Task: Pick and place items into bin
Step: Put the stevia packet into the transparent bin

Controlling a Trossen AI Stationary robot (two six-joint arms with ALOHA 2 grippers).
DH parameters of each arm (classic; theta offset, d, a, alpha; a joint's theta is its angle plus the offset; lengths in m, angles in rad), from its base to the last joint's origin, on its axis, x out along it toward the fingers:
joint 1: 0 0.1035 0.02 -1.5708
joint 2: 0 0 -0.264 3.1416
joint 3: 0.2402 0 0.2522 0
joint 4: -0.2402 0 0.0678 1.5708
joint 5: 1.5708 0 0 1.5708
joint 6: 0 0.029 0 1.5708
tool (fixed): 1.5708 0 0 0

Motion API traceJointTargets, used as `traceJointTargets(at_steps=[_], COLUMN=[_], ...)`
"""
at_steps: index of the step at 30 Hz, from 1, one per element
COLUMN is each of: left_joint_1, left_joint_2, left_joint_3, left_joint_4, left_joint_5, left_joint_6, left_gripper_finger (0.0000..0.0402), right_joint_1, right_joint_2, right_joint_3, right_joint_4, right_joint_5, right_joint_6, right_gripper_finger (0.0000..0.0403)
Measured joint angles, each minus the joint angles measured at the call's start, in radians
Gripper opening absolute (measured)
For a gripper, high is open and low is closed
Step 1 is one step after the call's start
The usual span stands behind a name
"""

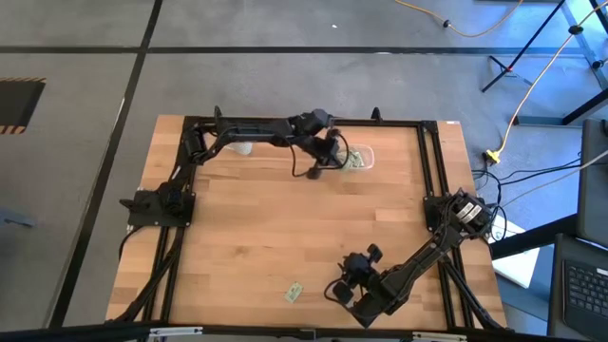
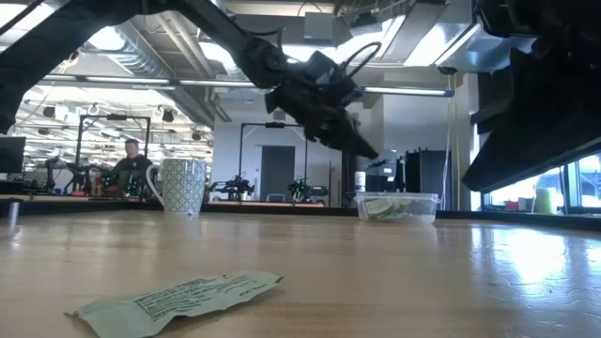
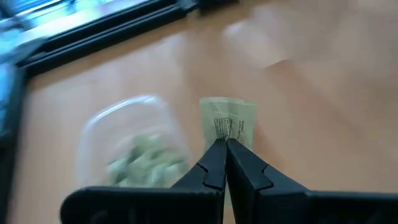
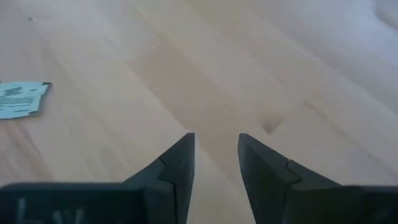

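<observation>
My left gripper (image 1: 334, 157) hangs above the table just left of the bin (image 1: 359, 160), shut on a pale green packet (image 3: 228, 118). The bin (image 3: 134, 146) is a clear shallow container near the far edge with several green packets inside; in the low view the bin (image 2: 396, 207) stands right of my left gripper (image 2: 357, 141). One more packet (image 1: 294, 292) lies flat near the near edge, also seen as the packet (image 2: 178, 299) and the packet (image 4: 22, 99). My right gripper (image 4: 214, 149) is open, low over bare wood right of that packet. My left gripper pinches the packet between its two fingertips (image 3: 214, 155) at the packet's near end (image 3: 227, 134). The fingers slant downward toward the bin. The packet is lifted clear of the table and sticks out beyond the fingertips, beside the bin's rim.
A white mug (image 2: 183, 186) stands near the far edge, left of the bin, partly under the left arm in the high view (image 1: 243, 148). Black frame rails (image 1: 432, 171) border the wooden table. Open wood lies across the middle.
</observation>
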Motion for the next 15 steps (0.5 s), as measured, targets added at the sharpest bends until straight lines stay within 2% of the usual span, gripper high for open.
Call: traceJointTargets(at_steps=[4, 8, 15], left_joint_1=[-0.005, -0.004, -0.024], left_joint_2=[0.000, 0.000, 0.038], left_joint_3=[0.000, 0.000, 0.000], left_joint_4=[0.027, 0.030, 0.083], left_joint_5=[-0.141, -0.157, -0.249], left_joint_6=[-0.064, -0.088, -0.094], left_gripper_finger=[0.0003, 0.0003, 0.0003], right_joint_1=[-0.002, -0.002, -0.004], right_joint_2=[0.000, 0.000, 0.000], right_joint_3=[0.000, 0.000, 0.000], right_joint_4=[-0.038, -0.084, -0.092], right_joint_5=[-0.001, -0.025, -0.038], right_joint_6=[0.033, 0.103, 0.174], right_gripper_finger=[0.0126, 0.0126, 0.0126])
